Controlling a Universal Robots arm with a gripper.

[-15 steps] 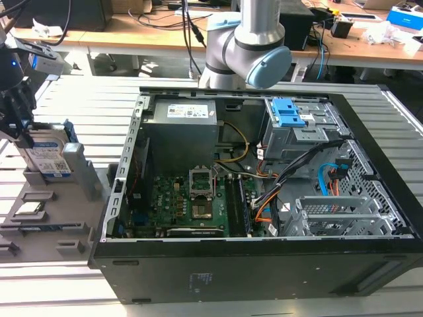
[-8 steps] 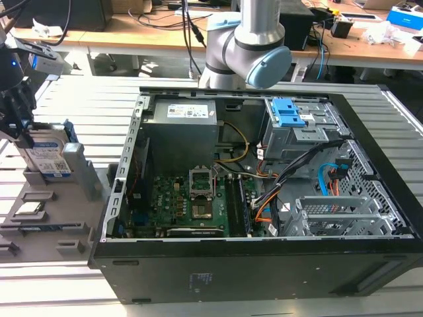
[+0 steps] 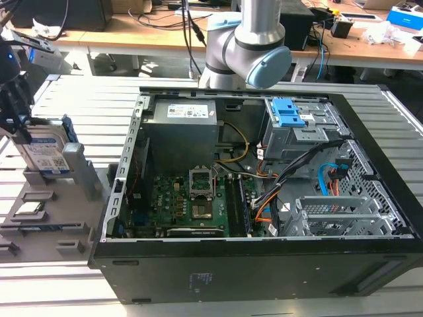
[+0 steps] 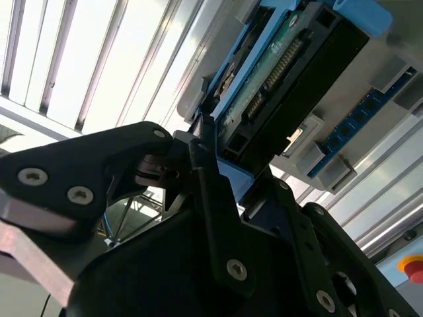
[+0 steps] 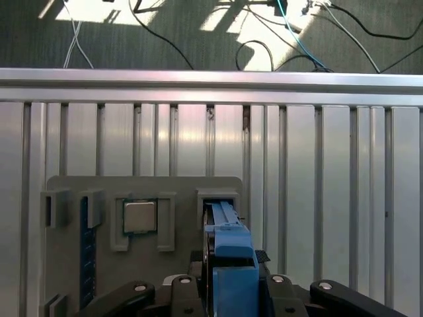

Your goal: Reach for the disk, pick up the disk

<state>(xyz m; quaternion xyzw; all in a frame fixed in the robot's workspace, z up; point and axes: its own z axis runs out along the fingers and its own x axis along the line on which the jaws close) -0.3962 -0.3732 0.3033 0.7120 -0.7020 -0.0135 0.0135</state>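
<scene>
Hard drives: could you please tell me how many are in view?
1. The disk stands upright in the grey holder at the exterior view's left. More may be hidden in the case's drive cage.

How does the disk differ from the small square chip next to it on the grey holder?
The disk stands on edge in its slot; the chip lies flat in its recess. The disk is larger and rectangular, with a blue frame and a label; the chip is small, square and plain silver. Both sit on the grey holder.
</scene>
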